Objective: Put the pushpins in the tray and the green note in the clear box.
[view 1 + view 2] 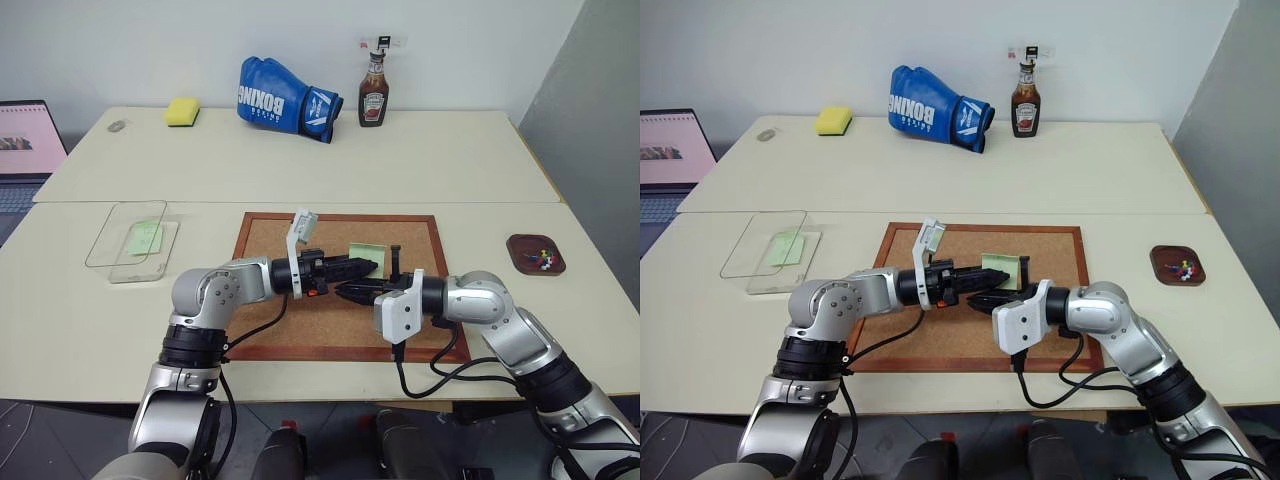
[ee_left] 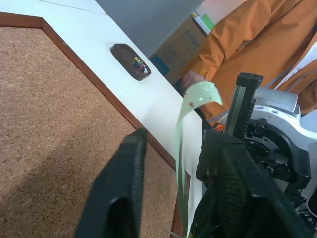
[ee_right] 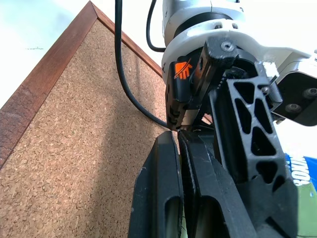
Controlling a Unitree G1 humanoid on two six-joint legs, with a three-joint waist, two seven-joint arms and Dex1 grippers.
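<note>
Behind the grippers, green note (image 1: 366,254) half-hidden

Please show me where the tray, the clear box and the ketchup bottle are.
tray (image 1: 522,254), left eye view, on its bare left part.
clear box (image 1: 118,239), left eye view, on its clear lid.
ketchup bottle (image 1: 374,103), left eye view, on its label.
</note>
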